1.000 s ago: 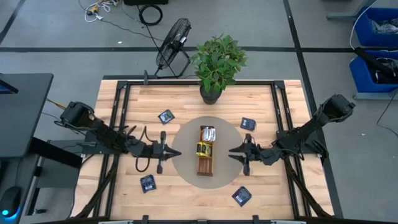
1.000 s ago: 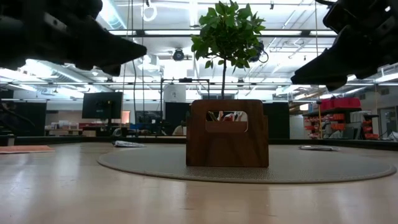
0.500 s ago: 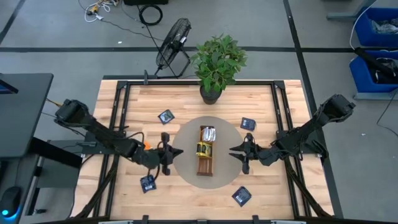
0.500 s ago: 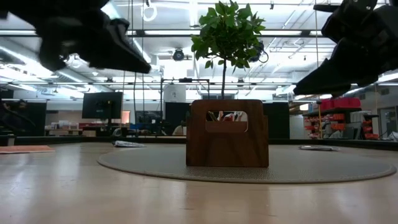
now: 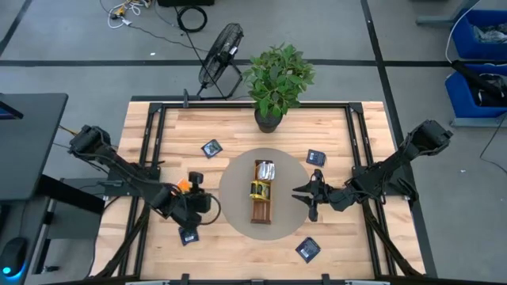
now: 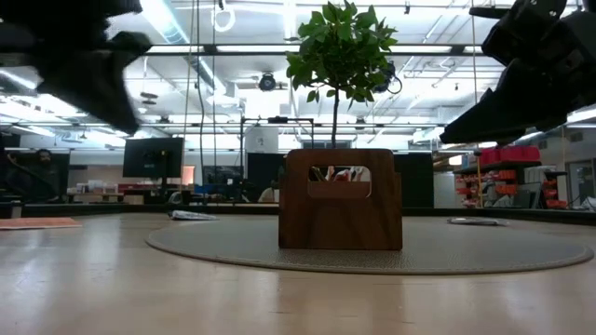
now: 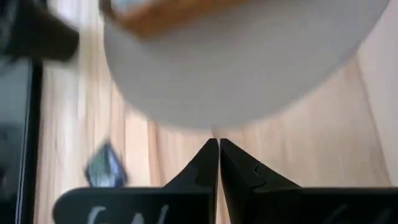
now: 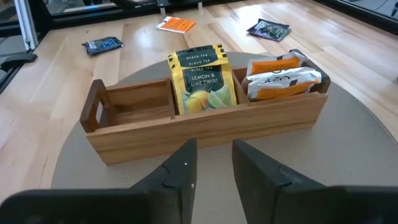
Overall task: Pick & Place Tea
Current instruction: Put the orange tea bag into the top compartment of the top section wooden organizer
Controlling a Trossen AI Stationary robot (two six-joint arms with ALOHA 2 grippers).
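One navy sachet [image 5: 188, 234] beside shut left claw [image 5: 192, 222], right claw [image 5: 299, 192] parted

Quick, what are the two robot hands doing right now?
Left end effector: closed, holding nothing.
Right end effector: open, empty, facing the wooden tray.

Two dark arms reach inward over the table from opposite sides. The left end effector [image 5: 192, 231] sits low toward the near left, its fingers [image 7: 208, 163] pressed together. The right end effector [image 5: 298, 192] points at the centre, its fingers [image 8: 180, 171] a little apart, holding nothing.
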